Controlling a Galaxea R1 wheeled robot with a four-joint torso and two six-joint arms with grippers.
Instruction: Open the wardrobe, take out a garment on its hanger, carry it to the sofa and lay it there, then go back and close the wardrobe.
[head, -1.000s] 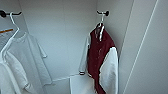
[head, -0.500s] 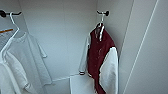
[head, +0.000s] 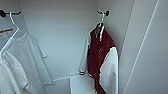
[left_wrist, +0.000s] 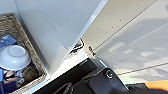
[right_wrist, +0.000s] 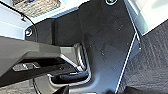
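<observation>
The wardrobe (head: 62, 37) stands open in the head view, its white inside facing me and its right door (head: 150, 50) swung out. The garment (head: 100, 57), a dark red jacket with white sleeves, hangs at the right inside. It is on a slim white hanger (head: 101, 22) hooked over a black peg (head: 106, 12). In the left wrist view a white wardrobe panel (left_wrist: 57, 30) is close by.
White shirts (head: 25, 57) hang on white hangers from a black peg (head: 10, 12) at the left inside. A white box (head: 80, 83) sits low under the jacket. Beside the wardrobe is a wicker basket (left_wrist: 30, 57) holding a white bowl (left_wrist: 13, 57). Grey carpet (right_wrist: 152, 57) covers the floor.
</observation>
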